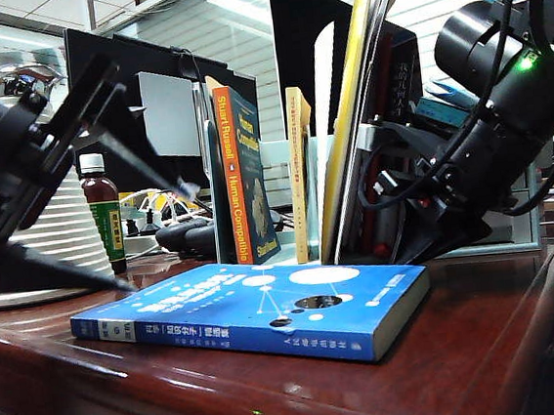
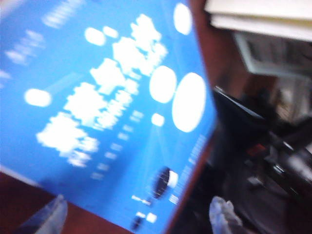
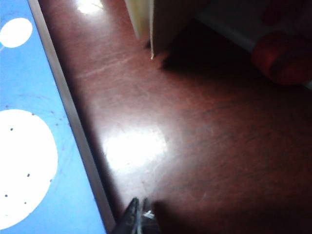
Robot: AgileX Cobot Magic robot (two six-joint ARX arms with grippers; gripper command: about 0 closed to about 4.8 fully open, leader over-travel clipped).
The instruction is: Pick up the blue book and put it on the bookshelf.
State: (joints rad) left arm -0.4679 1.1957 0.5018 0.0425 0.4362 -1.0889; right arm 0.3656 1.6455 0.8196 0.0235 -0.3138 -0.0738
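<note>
The left gripper point(image 2: 136, 217) hangs above the blue book point(image 2: 107, 97), its two pale, translucent fingertips point(image 2: 48, 217) spread wide apart with nothing between them, one over the dark wooden table point(image 2: 19, 195) beyond one cover edge and the other past the adjoining edge. In the exterior view this gripper point(image 1: 114, 248) is a black angular frame, its pointed tips just above the book's point(image 1: 258, 312) near-left corner. The right gripper point(image 3: 140, 219) has its thin dark fingers pressed together, empty, tips low over the table point(image 3: 195, 146) just beside the book's point(image 3: 29, 146) pale page edge.

The book lies flat on the glossy reddish-brown table point(image 1: 450, 367), below and between the two grippers. It is a bright blue paperback; the cover carries white circles joined by thin lines and blurred white Chinese characters, which only the left wrist view shows from above. The spine's white characters show only in the exterior view, too small to read.

Beyond the right gripper stands the bookshelf point(image 1: 530, 232), a pale blue-grey organiser. Upright in it are an orange-spined book point(image 1: 243, 176) reading "Stuart Russell" and "Human Compatible", a thin tan book point(image 1: 299, 171) and yellow folders point(image 1: 351, 112). Behind the left gripper stand a brown bottle point(image 1: 103, 219) with a white cap and green label, and a ribbed white object point(image 1: 59, 233).
</note>
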